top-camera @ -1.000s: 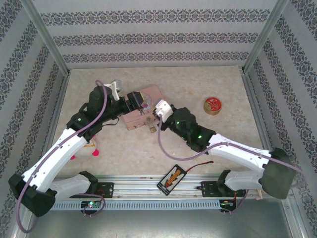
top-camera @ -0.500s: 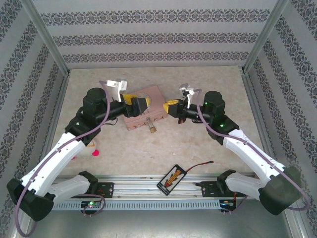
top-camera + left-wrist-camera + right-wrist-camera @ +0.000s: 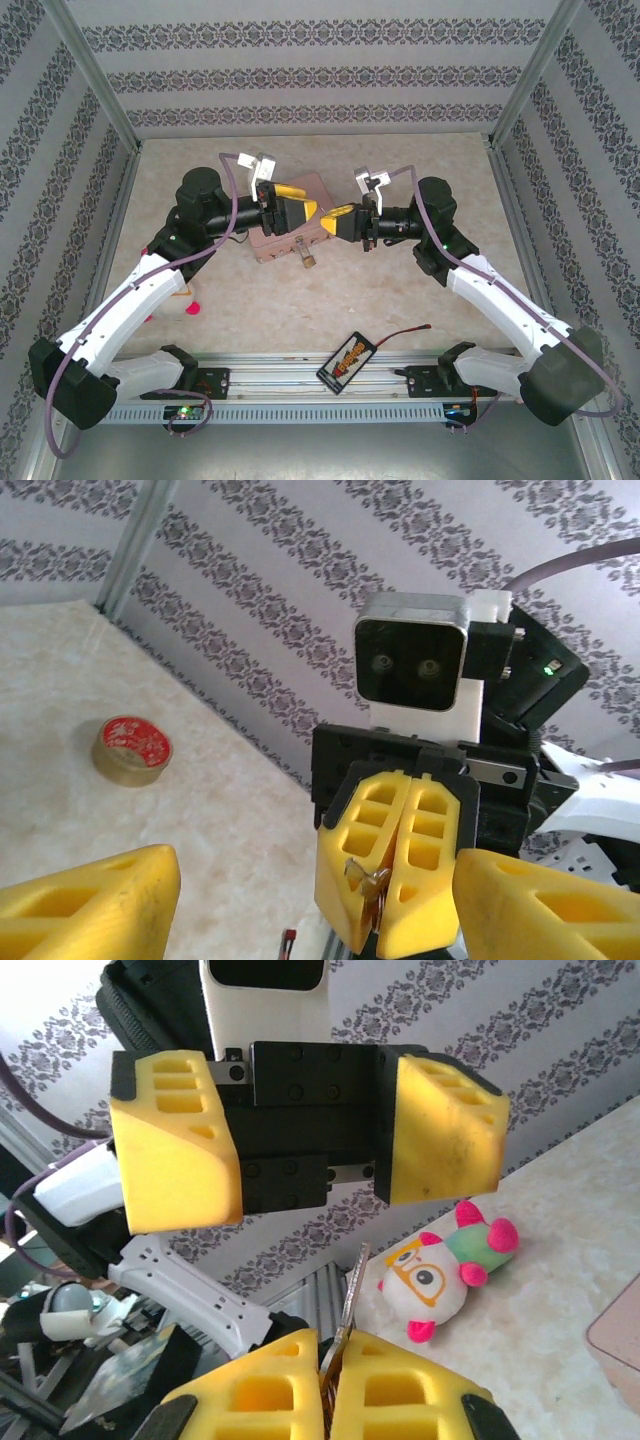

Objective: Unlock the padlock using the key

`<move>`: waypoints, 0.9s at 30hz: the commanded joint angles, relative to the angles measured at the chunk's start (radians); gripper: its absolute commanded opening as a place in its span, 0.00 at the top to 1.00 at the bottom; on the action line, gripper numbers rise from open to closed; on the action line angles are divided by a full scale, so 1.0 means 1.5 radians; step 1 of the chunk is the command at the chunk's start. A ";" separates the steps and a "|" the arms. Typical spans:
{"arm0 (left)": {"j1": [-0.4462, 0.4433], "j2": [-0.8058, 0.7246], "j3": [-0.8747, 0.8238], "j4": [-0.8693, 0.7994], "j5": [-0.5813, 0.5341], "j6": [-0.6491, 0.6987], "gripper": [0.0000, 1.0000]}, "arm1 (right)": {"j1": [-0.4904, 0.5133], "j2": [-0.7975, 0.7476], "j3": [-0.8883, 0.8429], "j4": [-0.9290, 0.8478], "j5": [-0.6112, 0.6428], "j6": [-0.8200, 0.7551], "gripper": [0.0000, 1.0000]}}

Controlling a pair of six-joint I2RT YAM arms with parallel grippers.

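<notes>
**Ana:** Where's the small brass-coloured padlock point(image 3: 307, 261) with the thin silvery shackle?

**Ben:** It's hooked by its shackle on the clasp at the near edge of the flat pink tin point(image 3: 312, 186). Both claws hang in the air above that spot, and neither touches it.

**Ana:** And the slim greyish metal key point(image 3: 372, 880)?

**Ben:** It's pinched in the right claw point(image 3: 398, 880). The yellow fingers are pressed together on it, and part of the key pokes out past the tips. From the right wrist, the key point(image 3: 350, 1295) stands up out of the seam between them.

**Ana:** Why hold it up there, facing the other arm?

**Ben:** It looks to me like a handover, or a regrasp to line the key up better. The left claw point(image 3: 305, 1145) sits directly opposite, spread wide and holding nothing, with one finger on each side of the key's line. That's how you'd set up to close on it.

**Ana:** Any risks?

**Ben:** The key is thin and only lightly pinched. If the right claw releases before the left has closed, it would probably drop. The padlock is also only hooked on the pink tin's clasp, so something will have to steady it. The round red-lidded tin point(image 3: 430, 212) sits well apart from all this.
</notes>
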 commanded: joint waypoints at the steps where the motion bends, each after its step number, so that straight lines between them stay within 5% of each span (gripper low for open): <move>1: 0.006 -0.002 0.000 0.072 0.038 -0.009 0.32 | -0.006 0.003 0.022 0.053 -0.033 0.031 1.00; 27: -0.001 0.051 -0.025 0.210 0.116 -0.095 0.68 | 0.002 0.020 0.022 0.103 -0.027 0.062 1.00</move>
